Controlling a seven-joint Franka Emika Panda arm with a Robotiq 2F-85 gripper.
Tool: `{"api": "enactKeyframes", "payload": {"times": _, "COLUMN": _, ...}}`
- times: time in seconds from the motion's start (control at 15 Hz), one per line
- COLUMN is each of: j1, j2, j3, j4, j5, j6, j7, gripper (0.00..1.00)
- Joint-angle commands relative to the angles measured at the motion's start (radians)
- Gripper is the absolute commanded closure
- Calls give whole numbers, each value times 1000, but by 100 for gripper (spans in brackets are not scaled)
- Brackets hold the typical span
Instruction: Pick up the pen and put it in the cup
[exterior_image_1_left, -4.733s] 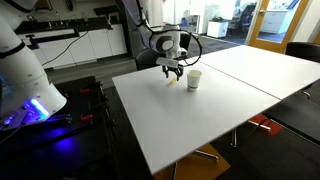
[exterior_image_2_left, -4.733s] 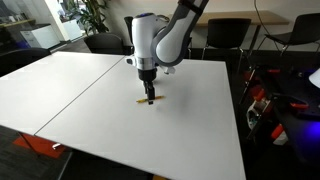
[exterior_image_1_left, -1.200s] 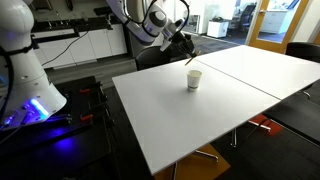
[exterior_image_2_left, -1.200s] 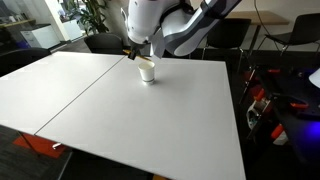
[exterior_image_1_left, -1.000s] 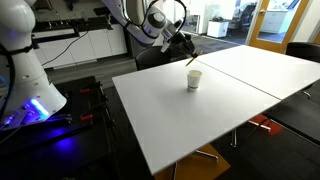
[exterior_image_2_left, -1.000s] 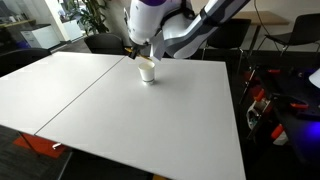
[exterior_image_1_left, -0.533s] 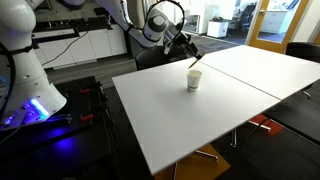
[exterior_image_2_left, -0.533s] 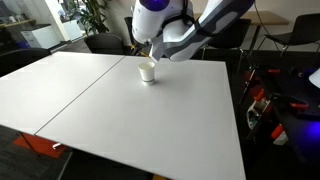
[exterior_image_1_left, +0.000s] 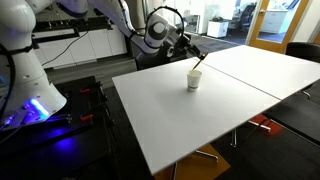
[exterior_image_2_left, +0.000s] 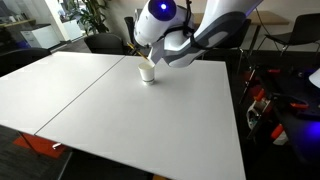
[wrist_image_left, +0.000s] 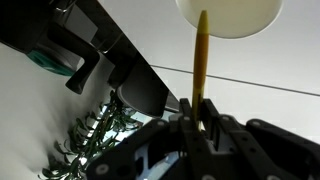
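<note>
"Where's the pen (wrist_image_left: 201, 60) right now?"

"Clamped in the end effector (wrist_image_left: 200, 118). The fingers are squeezed on its near end, and in the wrist view the far end overlaps the mouth of the cup (wrist_image_left: 228, 15)."

"Is the tip inside the cup?"

"I cannot tell from here. In an exterior view the end effector (exterior_image_1_left: 196, 58) hangs tilted just above the cup (exterior_image_1_left: 194, 79), and the pen is only a thin sliver between them."

"And the cup itself?"

"Upright on the white counter (exterior_image_1_left: 200, 125), toward the far side, near the seam where the two tops meet."
</note>
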Motion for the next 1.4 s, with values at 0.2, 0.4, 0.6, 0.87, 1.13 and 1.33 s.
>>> {"api": "enactKeyframes", "payload": {"times": 0.2, "j1": -7, "j2": 74, "j3": -2, "j4": 33, "j5": 97, "j6": 62, "j7": -12, "gripper": 96}}
{"api": "enactKeyframes", "payload": {"times": 0.4, "j1": -10, "j2": 86, "j3": 8, "j4": 46, "j5": 112, "j6": 62, "j7": -16, "gripper": 96}}
{"api": "enactKeyframes", "payload": {"times": 0.6, "j1": -16, "j2": 94, "j3": 19, "j4": 59, "j5": 114, "j6": 62, "j7": -19, "gripper": 96}}
{"api": "enactKeyframes", "payload": {"times": 0.87, "j1": -24, "j2": 97, "j3": 38, "j4": 63, "j5": 116, "j6": 59, "j7": -19, "gripper": 96}}
{"api": "enactKeyframes", "payload": {"times": 1.13, "j1": -28, "j2": 95, "j3": 56, "j4": 56, "j5": 120, "j6": 61, "j7": -17, "gripper": 96}}
{"api": "enactKeyframes", "payload": {"times": 1.33, "j1": -26, "j2": 96, "j3": 59, "j4": 49, "j5": 128, "j6": 60, "j7": -12, "gripper": 96}}
